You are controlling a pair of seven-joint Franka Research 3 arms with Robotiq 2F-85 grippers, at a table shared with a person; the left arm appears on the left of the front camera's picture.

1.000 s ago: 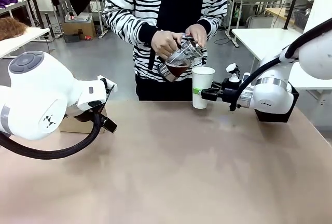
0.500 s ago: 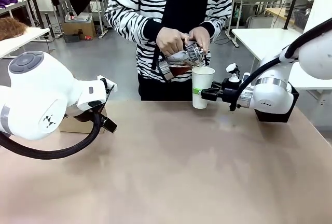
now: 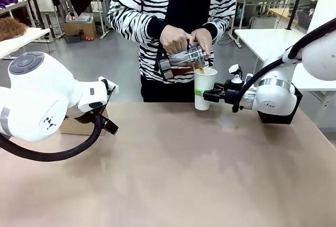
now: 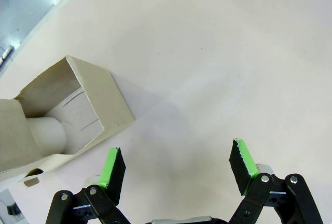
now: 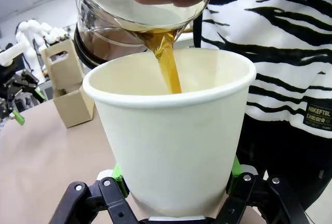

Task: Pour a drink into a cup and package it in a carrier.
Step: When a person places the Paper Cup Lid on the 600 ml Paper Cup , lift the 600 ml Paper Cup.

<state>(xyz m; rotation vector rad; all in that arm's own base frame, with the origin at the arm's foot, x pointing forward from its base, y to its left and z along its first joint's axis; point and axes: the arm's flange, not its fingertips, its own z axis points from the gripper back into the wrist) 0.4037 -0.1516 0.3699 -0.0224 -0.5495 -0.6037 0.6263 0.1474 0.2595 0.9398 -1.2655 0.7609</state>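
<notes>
At the tabletop's (image 3: 184,174) far edge, as I see it from my station:

1. Cup (image 3: 205,88), one. White paper, upright, no lid. My right gripper (image 3: 207,95) is clenched around its lower wall.
2. Jug (image 3: 181,61), one. Clear glass, tilted over the cup's rim by the person's hands (image 3: 176,39). A thin amber stream of drink (image 5: 168,66) runs into the cup, and more drink lies in the jug.
3. Carrier (image 4: 67,115), one. Brown cardboard, on the tabletop at my left. A pale rounded shape sits in its pocket; I cannot tell what it is.
4. Left gripper (image 4: 177,156), released, pads spread over bare tabletop just beside the carrier.
</notes>
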